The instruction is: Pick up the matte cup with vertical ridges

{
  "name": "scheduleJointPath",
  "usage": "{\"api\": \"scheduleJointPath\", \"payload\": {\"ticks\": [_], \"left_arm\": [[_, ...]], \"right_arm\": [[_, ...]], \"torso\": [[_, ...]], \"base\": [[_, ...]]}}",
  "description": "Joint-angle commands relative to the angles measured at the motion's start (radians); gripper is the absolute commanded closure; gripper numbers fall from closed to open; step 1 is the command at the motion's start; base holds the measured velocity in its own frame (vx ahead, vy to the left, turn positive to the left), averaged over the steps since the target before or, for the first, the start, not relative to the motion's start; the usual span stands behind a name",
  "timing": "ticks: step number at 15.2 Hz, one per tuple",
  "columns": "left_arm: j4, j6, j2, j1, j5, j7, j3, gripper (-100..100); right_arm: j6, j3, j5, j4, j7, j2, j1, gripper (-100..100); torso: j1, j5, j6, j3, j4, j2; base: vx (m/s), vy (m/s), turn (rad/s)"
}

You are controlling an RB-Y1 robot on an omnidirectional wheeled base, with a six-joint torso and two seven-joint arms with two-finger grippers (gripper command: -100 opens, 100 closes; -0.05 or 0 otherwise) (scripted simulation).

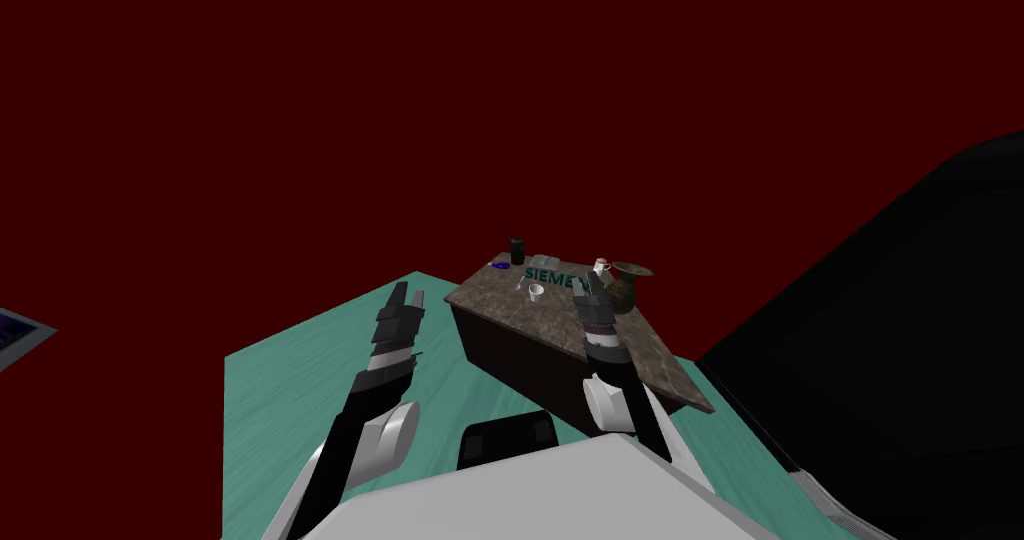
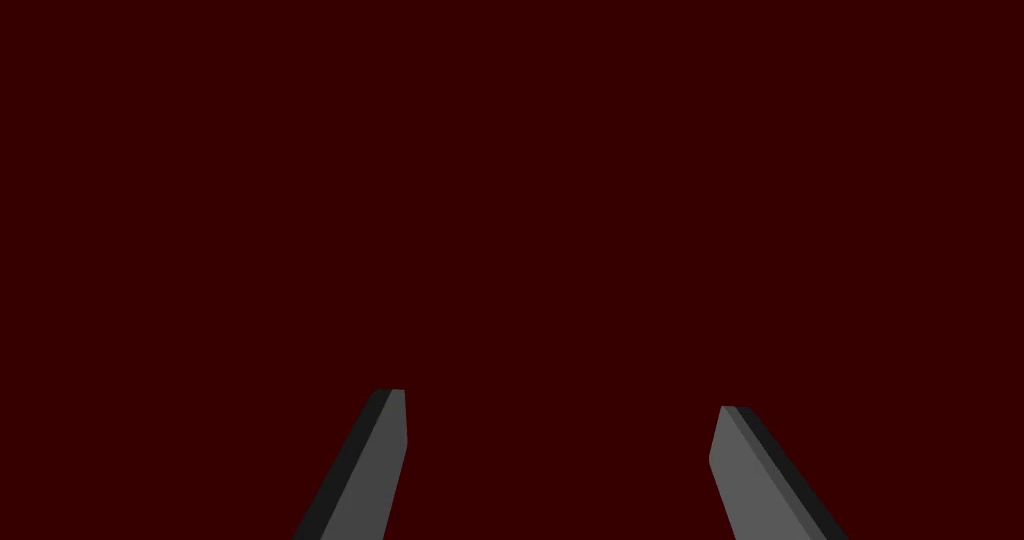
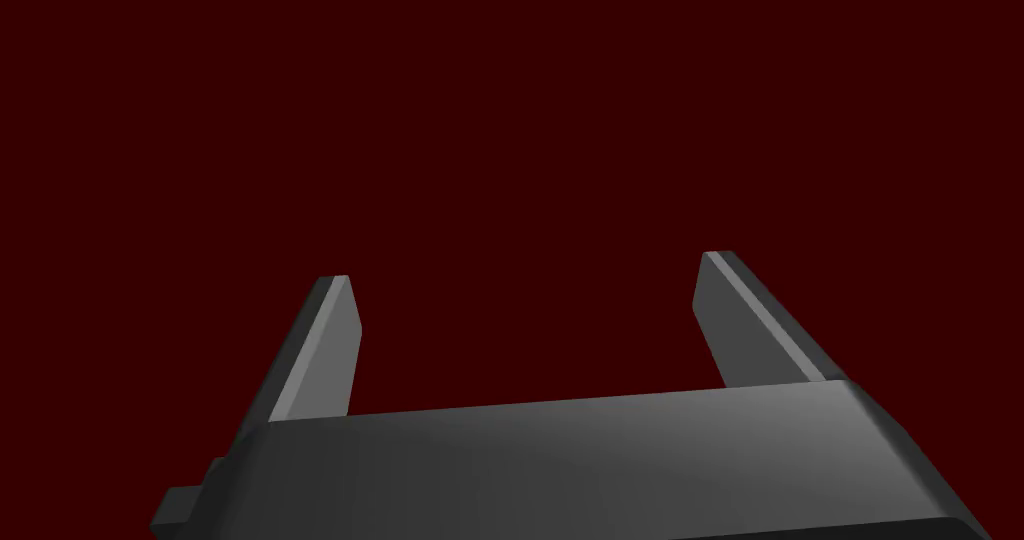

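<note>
Head view: a low table [image 1: 640, 349] with a mottled brown top and a dark base stood on a teal floor [image 1: 300, 384], against a dark red wall [image 1: 300, 114]; a black area [image 1: 900, 344] lay to the right.

Objects on the far half of the top:
- **Cups:** a dark cup [image 1: 517, 250] stood upright at the far edge. A small white cup [image 1: 536, 292] stood nearer, upright, toward the middle of the top. Both were too small for ridges to be read, so which one was the ridged cup could not be told.
- **Between and around them:** a flat item with teal lettering [image 1: 556, 280] lay between the cups, with a grey box [image 1: 545, 261] just behind it. A small blue object [image 1: 499, 264] lay near the left corner.
- **To the right:** a white mug [image 1: 600, 265] and a dark, wide-mouthed vase [image 1: 627, 286] stood close together.

Arms:
- **Right gripper** [image 1: 594, 284] [image 3: 525, 267] was raised in front of the table. In the head view it appeared beside the vase and to the right of the white cup, apart from both. Its fingers were spread with nothing between them.
- **Left gripper** [image 1: 410, 294] [image 2: 560, 409] hung over the floor to the left of the table, well apart from the cups. Its fingers were likewise spread and held nothing.
</note>
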State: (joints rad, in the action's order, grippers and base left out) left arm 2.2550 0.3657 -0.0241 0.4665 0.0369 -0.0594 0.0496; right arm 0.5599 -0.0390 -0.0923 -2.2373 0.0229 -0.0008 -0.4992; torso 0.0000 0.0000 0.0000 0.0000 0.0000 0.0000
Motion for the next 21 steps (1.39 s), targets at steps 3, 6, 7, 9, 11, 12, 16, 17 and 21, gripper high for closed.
{"api": "scheduleJointPath", "payload": {"ticks": [3, 6, 7, 9, 11, 12, 16, 17, 21], "left_arm": [[0.000, 0.000, 0.000, 0.000, 0.000, 0.000, 0.000, 0], [0.000, 0.000, 0.000, 0.000, 0.000, 0.000, 0.000, 0], [0.000, 0.000, 0.000, 0.000, 0.000, 0.000, 0.000, 0], [0.000, 0.000, 0.000, 0.000, 0.000, 0.000, 0.000, 0], [0.000, 0.000, 0.000, 0.000, 0.000, 0.000, 0.000, 0], [0.000, 0.000, 0.000, 0.000, 0.000, 0.000, 0.000, 0], [0.000, 0.000, 0.000, 0.000, 0.000, 0.000, 0.000, 0], [0.000, 0.000, 0.000, 0.000, 0.000, 0.000, 0.000, 0], [0.000, 0.000, 0.000, 0.000, 0.000, 0.000, 0.000, 0]], "right_arm": [[0.003, 0.002, -0.014, 0.016, -0.006, -0.067, 0.009, -100], [0.008, 0.003, -0.034, 0.039, -0.014, -0.138, 0.021, -100], [0.008, 0.003, -0.034, 0.039, -0.014, -0.138, 0.021, -100], [0.011, 0.004, -0.047, 0.054, -0.020, -0.179, 0.029, -100], [0.014, 0.005, -0.061, 0.071, -0.026, -0.222, 0.037, -100], [0.018, 0.005, -0.078, 0.090, -0.033, -0.252, 0.046, -100], [0.022, 0.005, -0.096, 0.111, -0.041, -0.316, 0.056, -100], [0.027, 0.005, -0.116, 0.134, -0.050, -0.353, 0.066, -100], [0.032, 0.005, -0.137, 0.159, -0.059, -0.418, 0.077, -100]], "torso": [[0.000, 0.000, 0.000, 0.000, 0.000, 0.000], [0.001, 0.000, 0.000, 0.000, 0.000, 0.000], [0.001, 0.000, 0.000, 0.000, 0.000, 0.000], [0.001, 0.000, 0.000, 0.000, 0.000, 0.000], [0.001, 0.000, 0.000, 0.000, 0.000, 0.000], [0.001, 0.000, 0.000, 0.000, 0.000, 0.000], [0.002, 0.000, 0.000, 0.000, 0.000, 0.000], [0.001, 0.000, 0.000, 0.000, 0.000, 0.000], [0.002, 0.000, 0.000, 0.000, 0.000, 0.000]], "base": [[-0.004, 0.012, 0.035], [-0.007, 0.024, 0.038], [-0.005, 0.022, 0.041], [-0.004, 0.025, 0.053], [-0.007, 0.026, 0.051], [-0.009, 0.029, 0.076], [-0.004, 0.028, 0.053], [-0.002, 0.026, 0.074], [0.000, 0.029, 0.061]]}}
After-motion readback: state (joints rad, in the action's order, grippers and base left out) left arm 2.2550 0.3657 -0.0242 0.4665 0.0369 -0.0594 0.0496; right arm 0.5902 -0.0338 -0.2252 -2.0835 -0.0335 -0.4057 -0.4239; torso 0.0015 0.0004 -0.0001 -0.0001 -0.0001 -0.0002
